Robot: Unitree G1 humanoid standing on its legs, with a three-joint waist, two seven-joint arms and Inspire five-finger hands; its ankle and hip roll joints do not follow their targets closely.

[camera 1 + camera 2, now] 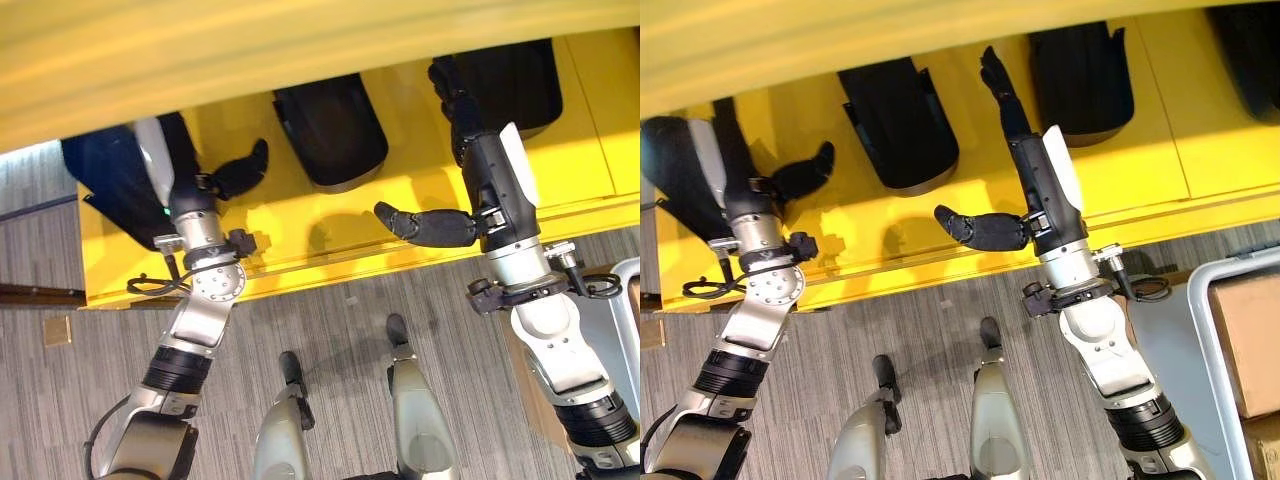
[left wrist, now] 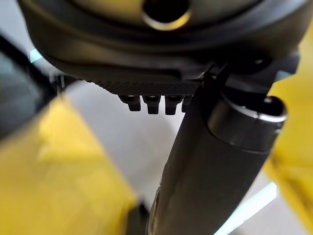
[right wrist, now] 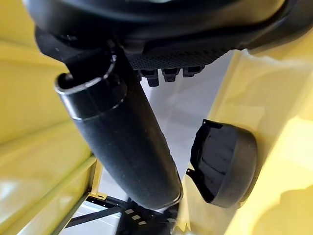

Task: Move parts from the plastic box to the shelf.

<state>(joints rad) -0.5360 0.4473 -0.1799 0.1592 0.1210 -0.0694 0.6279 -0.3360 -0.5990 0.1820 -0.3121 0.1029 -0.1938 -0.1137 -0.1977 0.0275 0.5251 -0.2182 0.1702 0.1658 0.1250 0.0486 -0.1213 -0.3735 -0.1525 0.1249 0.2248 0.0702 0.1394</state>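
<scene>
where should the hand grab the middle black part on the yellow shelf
Probably by its narrower open end, which faces away from the robot. The black part lies flat on the yellow shelf, rounded closed end toward the front, so coming from the shelf's front edge and pinching its side walls looks easiest.

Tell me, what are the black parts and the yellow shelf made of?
The black parts look like moulded plastic, matte with a soft sheen and rounded, thin-walled edges, though I can't be sure. The yellow shelf looks like painted metal or glossy board: it is smooth and mirrors the parts and the right hand.
</scene>
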